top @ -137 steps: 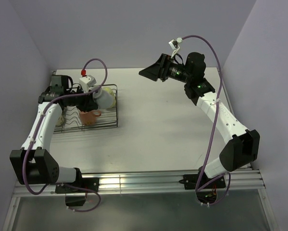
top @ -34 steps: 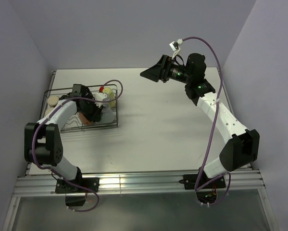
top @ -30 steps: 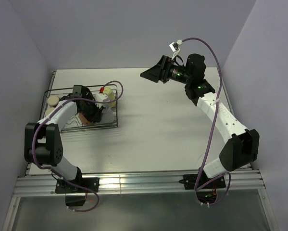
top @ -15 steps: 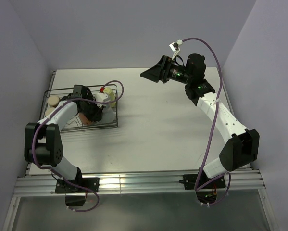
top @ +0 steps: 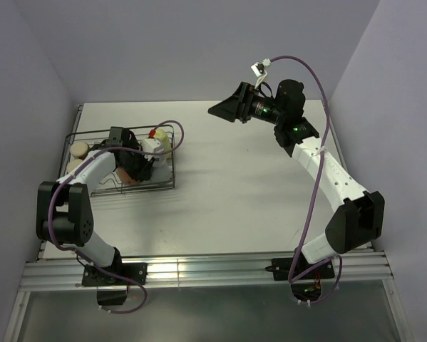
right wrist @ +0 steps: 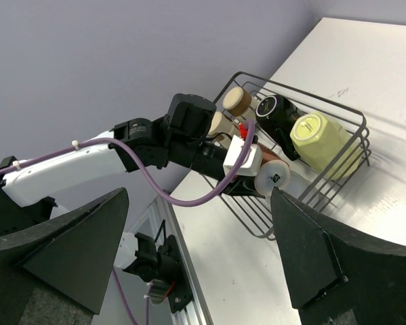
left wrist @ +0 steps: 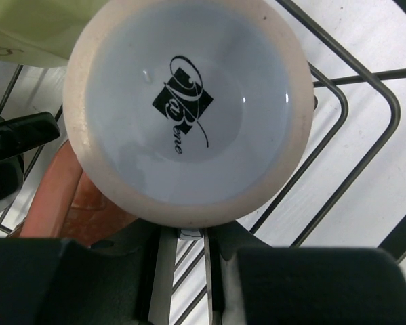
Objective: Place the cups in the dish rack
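Note:
The dish rack point(top: 173, 153) stands at the table's far left. A white cup point(left wrist: 189, 101) stands upside down in it, its white base with a black logo facing the left wrist camera. My left gripper point(left wrist: 189, 271) is shut just below that base, apparently on the cup's handle, with only a thin slit between the jaws. From the right wrist view, the white cup point(right wrist: 272, 177) is at the rack's near end. A pale yellow mug point(right wrist: 318, 139), a black cup point(right wrist: 277, 112) and two brown cups point(right wrist: 236, 100) sit behind it. My right gripper point(top: 224, 107) hangs open high over the table's far side.
The rack's wire rim point(left wrist: 365, 101) runs close to the right of the white cup, and the yellow mug point(left wrist: 26, 34) sits just above it. The left arm point(right wrist: 87, 169) reaches across the rack. Side walls close in the table on the left, right and back.
The left gripper and the white cup have moved down into the rack. The right arm has not moved.

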`<move>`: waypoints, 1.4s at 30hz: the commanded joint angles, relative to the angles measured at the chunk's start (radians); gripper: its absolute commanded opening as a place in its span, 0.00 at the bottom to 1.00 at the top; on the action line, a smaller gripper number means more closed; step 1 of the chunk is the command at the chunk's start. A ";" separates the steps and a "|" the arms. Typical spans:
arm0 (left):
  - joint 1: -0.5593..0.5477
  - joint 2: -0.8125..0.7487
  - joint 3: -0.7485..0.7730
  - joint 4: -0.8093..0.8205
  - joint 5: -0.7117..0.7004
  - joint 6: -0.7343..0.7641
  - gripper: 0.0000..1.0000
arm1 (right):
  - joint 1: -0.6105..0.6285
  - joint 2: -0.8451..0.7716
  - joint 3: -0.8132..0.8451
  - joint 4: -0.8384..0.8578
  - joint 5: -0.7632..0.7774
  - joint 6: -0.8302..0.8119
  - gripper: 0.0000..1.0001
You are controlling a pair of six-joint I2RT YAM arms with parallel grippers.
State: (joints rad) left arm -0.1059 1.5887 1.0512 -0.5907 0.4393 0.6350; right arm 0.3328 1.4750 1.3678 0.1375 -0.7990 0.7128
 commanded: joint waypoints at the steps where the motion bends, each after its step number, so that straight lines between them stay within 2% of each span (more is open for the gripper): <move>1: -0.006 -0.024 0.007 0.051 0.027 0.002 0.26 | -0.011 -0.027 0.005 0.022 -0.003 -0.001 0.93; 10: -0.014 -0.025 0.007 0.048 0.024 -0.003 0.41 | -0.008 -0.025 0.013 0.016 -0.003 -0.007 0.93; 27: -0.021 -0.194 0.072 -0.072 -0.005 -0.026 0.42 | -0.011 -0.045 0.011 -0.013 -0.003 -0.049 0.93; 32: -0.021 -0.298 0.062 -0.095 -0.004 -0.028 0.47 | -0.015 -0.056 0.014 -0.068 0.003 -0.122 0.93; 35: -0.023 -0.354 0.088 -0.113 0.035 -0.043 0.56 | -0.018 -0.065 0.022 -0.130 0.026 -0.202 0.93; 38: -0.038 -0.377 0.145 -0.121 0.068 -0.087 0.74 | -0.028 -0.085 0.014 -0.196 0.058 -0.292 0.94; 39: -0.044 -0.375 0.162 -0.118 0.072 -0.125 0.90 | -0.028 -0.091 0.013 -0.217 0.085 -0.320 0.94; 40: -0.055 -0.369 0.199 -0.113 0.059 -0.148 0.99 | -0.031 -0.102 0.013 -0.264 0.102 -0.352 0.95; 42: -0.103 -0.333 0.240 -0.104 0.007 -0.243 0.99 | -0.031 -0.110 0.014 -0.315 0.145 -0.453 0.96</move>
State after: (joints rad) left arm -0.1627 1.2404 1.2095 -0.7158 0.4557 0.5198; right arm 0.3115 1.4284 1.3678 -0.0921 -0.7273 0.4316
